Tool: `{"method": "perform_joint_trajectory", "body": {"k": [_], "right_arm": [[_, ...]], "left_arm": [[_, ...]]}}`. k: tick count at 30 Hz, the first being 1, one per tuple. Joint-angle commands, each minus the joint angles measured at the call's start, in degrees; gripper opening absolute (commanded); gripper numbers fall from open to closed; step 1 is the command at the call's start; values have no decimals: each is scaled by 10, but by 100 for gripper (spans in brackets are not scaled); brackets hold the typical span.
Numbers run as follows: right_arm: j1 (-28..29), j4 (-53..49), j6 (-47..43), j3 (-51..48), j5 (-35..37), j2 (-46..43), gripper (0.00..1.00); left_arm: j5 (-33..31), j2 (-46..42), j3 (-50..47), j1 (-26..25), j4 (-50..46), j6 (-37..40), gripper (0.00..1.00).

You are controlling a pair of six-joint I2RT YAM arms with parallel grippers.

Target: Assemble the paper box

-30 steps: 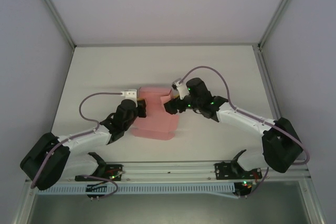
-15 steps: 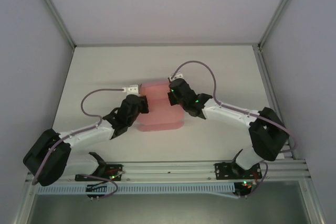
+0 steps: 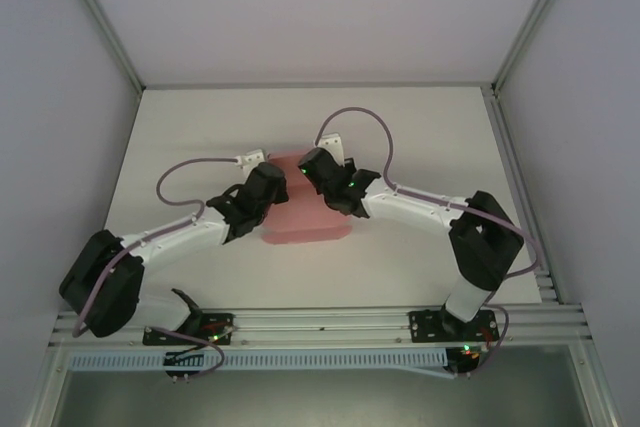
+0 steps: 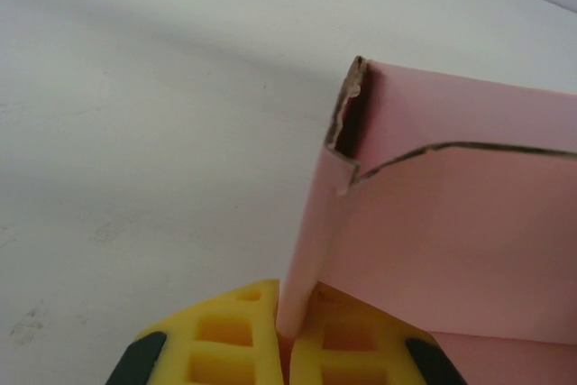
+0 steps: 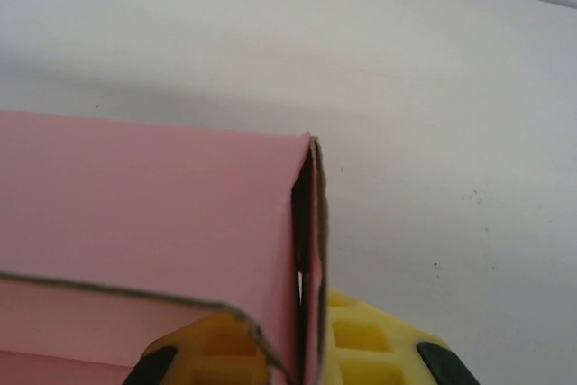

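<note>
The paper box (image 3: 308, 222) is pale pink card, partly folded, lying in the middle of the white table between the two arms. My left gripper (image 3: 278, 179) is shut on the left wall of the paper box (image 4: 311, 259), pinching the upright fold between its yellow pads (image 4: 230, 340). On the other side my right gripper (image 3: 305, 169) is shut on the right wall of the paper box (image 5: 180, 196), where two card layers stand pressed together between its yellow fingertips (image 5: 361, 340). Both grippers are apart, and the box's far edge shows between them from above.
The white table (image 3: 420, 137) is walled by grey panels left, right and behind. A metal rail (image 3: 320, 325) with the arm bases runs along the near edge. Bare tabletop lies on all sides of the box.
Both arms have swung toward the far edge of the box and closer together. The right gripper has shut on the right wall. The pink card has shifted a little to the right and toward the far side.
</note>
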Motion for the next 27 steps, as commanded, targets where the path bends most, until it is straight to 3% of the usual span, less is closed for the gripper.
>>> {"method": "perform_joint_trajectory", "body": {"k": [1,7,11,15,18,22,25,27], "right_arm": [[-71,-135,9,-30,241,-37,0],[-65,-121,16,-28,240,-34,0],[-47,19,-80,-73,159,-53,4],[-40,151,-117,-122,38,-83,24],[-40,217,-146,-149,-91,-111,52],[-40,255,-193,-164,-270,-136,82],[-39,257,-194,-166,-349,-153,99],[-40,262,-174,-171,-371,-172,100]], "left_arm": [[-175,-28,-38,68,-158,0,0],[-151,-26,-25,56,-141,28,0],[-111,-39,-36,37,-73,67,0],[-52,-60,-49,23,-4,87,0],[-38,-72,-51,19,10,93,0],[-34,-79,-46,19,3,96,0],[-27,-82,-46,18,9,104,0],[-22,-81,-43,19,12,119,0]]}}
